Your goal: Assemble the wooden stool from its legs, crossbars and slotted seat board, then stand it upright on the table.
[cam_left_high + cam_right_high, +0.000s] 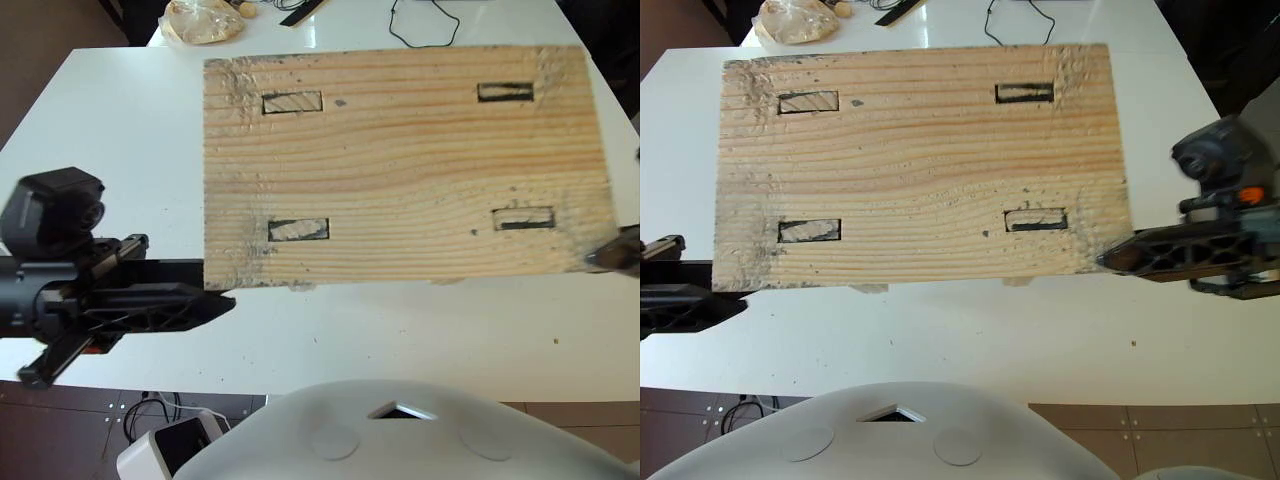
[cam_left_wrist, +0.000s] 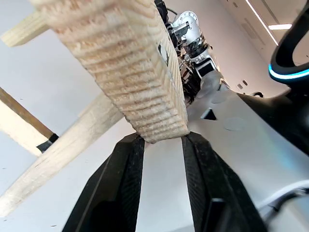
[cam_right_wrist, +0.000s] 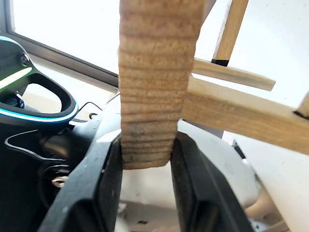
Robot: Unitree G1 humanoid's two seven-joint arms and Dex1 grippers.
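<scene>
The pale wooden slotted seat board (image 1: 400, 170) lies flat and raised over the white table (image 1: 100, 130), with tenon ends showing in its rectangular slots (image 1: 298, 229). My left gripper (image 1: 215, 300) is shut on the board's near left corner; its black fingers (image 2: 128, 164) clamp the board's edge. My right gripper (image 1: 1110, 258) is shut on the near right corner, with its fingers (image 3: 108, 174) pressing both faces. Under the board, legs (image 2: 63, 150) and a crossbar (image 3: 231, 72) are fitted in place, reaching toward the table.
A crumpled plastic bag (image 1: 205, 22) and a black cable (image 1: 420, 30) lie at the table's far edge. A white device (image 1: 165, 445) sits on the floor below the table's near edge. Bare table surface surrounds the stool.
</scene>
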